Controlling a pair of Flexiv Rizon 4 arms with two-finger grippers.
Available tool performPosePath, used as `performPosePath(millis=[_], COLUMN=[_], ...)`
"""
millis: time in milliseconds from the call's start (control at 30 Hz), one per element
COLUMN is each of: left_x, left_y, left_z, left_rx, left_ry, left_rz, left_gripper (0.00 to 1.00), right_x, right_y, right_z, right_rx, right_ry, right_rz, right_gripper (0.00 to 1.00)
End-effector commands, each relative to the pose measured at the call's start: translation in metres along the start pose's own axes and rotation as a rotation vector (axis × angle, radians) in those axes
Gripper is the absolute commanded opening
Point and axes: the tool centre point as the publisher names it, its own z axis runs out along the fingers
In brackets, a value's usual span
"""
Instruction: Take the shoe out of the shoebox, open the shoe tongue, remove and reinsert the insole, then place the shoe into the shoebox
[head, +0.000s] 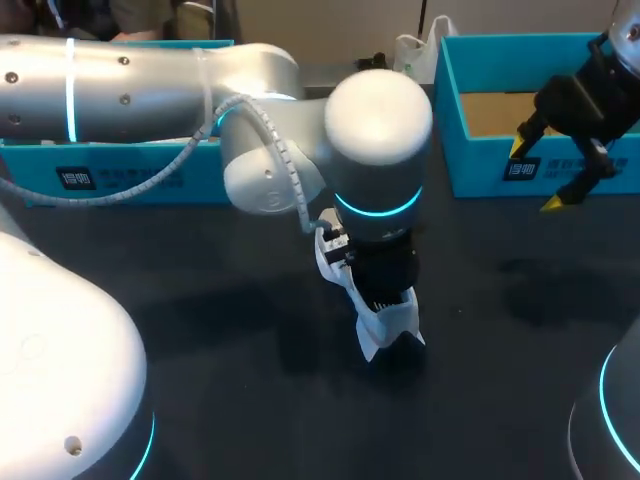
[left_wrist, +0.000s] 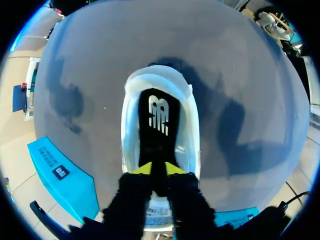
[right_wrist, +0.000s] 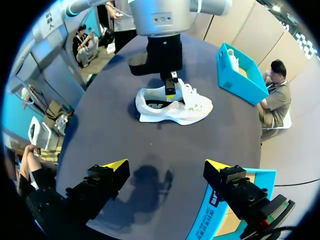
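Note:
A white shoe (head: 388, 326) (right_wrist: 175, 107) lies on the dark table near the middle, with a black insole (left_wrist: 159, 117) flat inside it. My left gripper (left_wrist: 159, 169) (right_wrist: 170, 91) points down into the front of the shoe's opening; its yellow fingertips (left_wrist: 144, 168) stand narrowly parted, over the insole's middle. In the head view the wrist hides those tips. My right gripper (head: 535, 175) (right_wrist: 166, 165) hangs wide open and holds nothing, at the front wall of the teal shoebox (head: 480, 150) at the right.
A second teal box (head: 120, 175) (right_wrist: 240, 75) stands at the back left, with something white inside it. My left arm (head: 150, 90) crosses the back of the table. A white plastic bag (head: 418, 52) sits behind, between the boxes.

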Motion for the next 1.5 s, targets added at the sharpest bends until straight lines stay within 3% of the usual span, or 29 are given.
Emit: performPosePath(millis=[33, 700, 1033, 1500], left_x=[-0.003, 0.003, -0.004, -0.005], left_y=[0.000, 0.000, 0.007, 0.030], left_z=[0.000, 0.004, -0.008, -0.023], left_rx=[-0.026, -0.032, -0.018, 0.063], left_ry=[0.025, 0.092, 0.071, 0.098], left_rz=[0.007, 0.042, 0.021, -0.025], left_gripper=[1.00, 1.00, 1.00, 1.00], right_x=[-0.001, -0.001, -0.001, -0.001], right_y=[0.000, 0.000, 0.000, 0.000], right_z=[0.001, 0.001, 0.001, 0.001], right_rx=[0.001, 0.001, 0.001, 0.001], right_ry=[0.003, 0.003, 0.003, 0.003], right_rz=[0.000, 0.000, 0.000, 0.000], right_gripper=[1.00, 1.00, 1.00, 1.00])
